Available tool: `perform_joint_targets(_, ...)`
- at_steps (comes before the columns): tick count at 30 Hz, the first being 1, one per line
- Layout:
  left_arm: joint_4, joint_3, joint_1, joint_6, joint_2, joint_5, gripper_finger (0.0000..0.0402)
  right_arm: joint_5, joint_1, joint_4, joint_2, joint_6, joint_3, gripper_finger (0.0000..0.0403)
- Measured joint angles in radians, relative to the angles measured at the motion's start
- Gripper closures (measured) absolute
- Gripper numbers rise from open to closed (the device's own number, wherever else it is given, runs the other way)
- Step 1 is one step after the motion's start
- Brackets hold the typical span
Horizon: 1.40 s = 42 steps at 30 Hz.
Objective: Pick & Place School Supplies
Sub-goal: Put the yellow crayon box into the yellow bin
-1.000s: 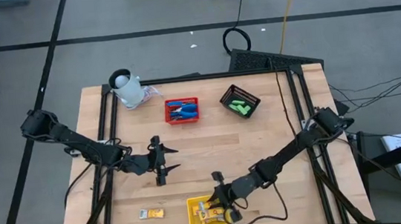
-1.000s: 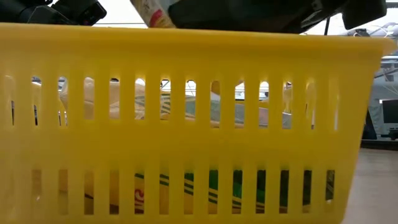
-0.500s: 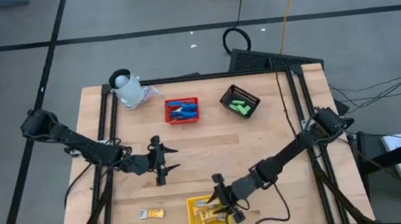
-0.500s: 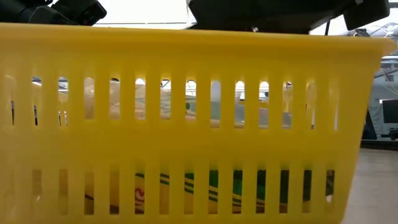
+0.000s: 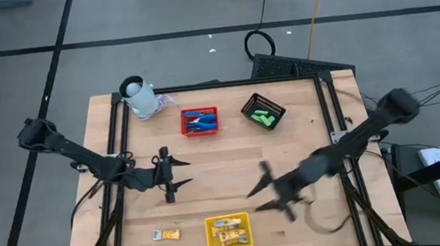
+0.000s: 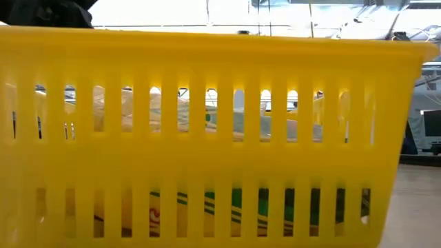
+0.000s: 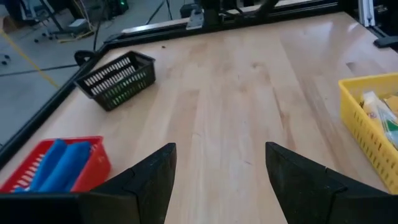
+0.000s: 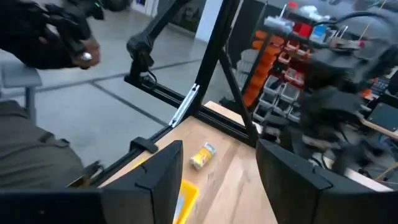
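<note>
Two claws of mine hang over the tabletop (image 5: 233, 167), both spread apart and grasping nothing. My right claw (image 5: 270, 190) hovers just to the right of the yellow basket (image 5: 212, 237) at the near edge, in which yellow-orange packets (image 5: 230, 230) lie. One more packet (image 5: 166, 235) lies loose on the wood, to the left of that basket. My left claw (image 5: 178, 175) waits over the middle-left of the boards, well apart from everything. At the far side, the blue-handled tools (image 5: 199, 122) sit in the red basket (image 5: 199, 131), and the green blocks (image 5: 265, 118) sit in the black basket (image 5: 271, 104) beside it.
</note>
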Motion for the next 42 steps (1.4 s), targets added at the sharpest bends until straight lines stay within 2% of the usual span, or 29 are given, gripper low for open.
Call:
perform_joint_targets(8, -0.120, 0.000, -0.025, -0.021, -0.132, -0.037, 0.0151, 0.025, -0.002, 0.008, -0.570, 0.107, -0.454, 0.0223)
perform_joint_targets(13, -0.170, 0.000, -0.025, -0.040, -0.170, -0.038, 0.0151, 0.025, -0.002, 0.109, -0.893, 0.102, -0.714, 0.0230)
perform_joint_targets(16, -0.177, 0.000, -0.025, -0.053, -0.176, -0.038, 0.0151, 0.063, -0.002, 0.136, -1.038, 0.079, -0.829, 0.0234)
perform_joint_targets(18, -0.181, 0.000, -0.025, -0.058, -0.176, -0.037, 0.0151, 0.120, -0.004, 0.012, -1.124, 0.082, -0.826, 0.0234)
perform_joint_targets(20, -0.183, 0.000, -0.025, -0.063, -0.175, -0.038, 0.0151, 0.147, -0.012, -0.119, -1.156, 0.089, -0.833, 0.0234)
perform_joint_targets(25, -0.189, 0.000, -0.022, -0.080, -0.175, -0.038, 0.0151, 0.157, -0.105, -0.202, -1.192, 0.069, -0.833, 0.0234)
perform_joint_targets(32, -0.177, 0.000, -0.017, -0.103, -0.175, -0.038, 0.0151, 0.144, -0.412, -0.229, -1.190, 0.032, -0.835, 0.0225)
perform_joint_targets(37, -0.332, 0.000, -0.018, -0.234, -0.175, -0.068, 0.0151, 0.005, -0.612, -0.261, -1.190, 0.107, -0.835, 0.0220)
perform_joint_targets(42, -0.447, 0.000, -0.076, -0.345, -0.195, -0.100, 0.0151, -0.150, -0.702, -0.257, -1.190, 0.173, -0.836, 0.0220)
